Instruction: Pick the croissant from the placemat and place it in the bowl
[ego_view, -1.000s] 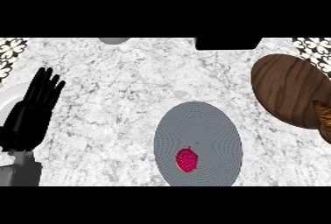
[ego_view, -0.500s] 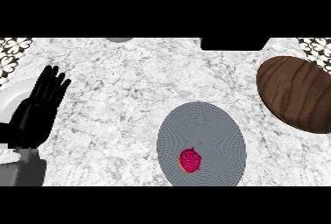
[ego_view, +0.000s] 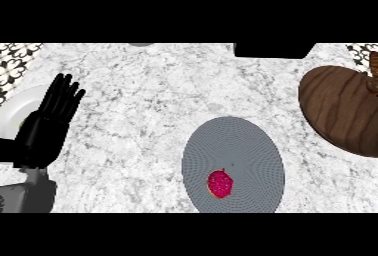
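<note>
Hand check: left hand (ego_view: 44, 132) sits at view's L edge, fingers (ego_view: 65, 92) straight & slightly fanned, tips pointing away from robot, holding nothing, resting. Grey forearm (ego_view: 29, 195) comes in from lower L corner. Behind the hand, partly hidden by it, a white round dish (ego_view: 15, 107) on the marble counter (ego_view: 140, 100). Well apart to the R, centre-low: grey oval placemat (ego_view: 244, 145). An object (ego_view: 220, 183) lies on placemat's near-L part, inside its edge; shows as small magenta-red lump, well apart from the hand. Further R, at view's R edge & cut off by it: brown wooden board (ego_view: 339, 115), apart from placemat w/ strip of counter between. Top edge: black block (ego_view: 272, 50), up betw. placemat & board.
</note>
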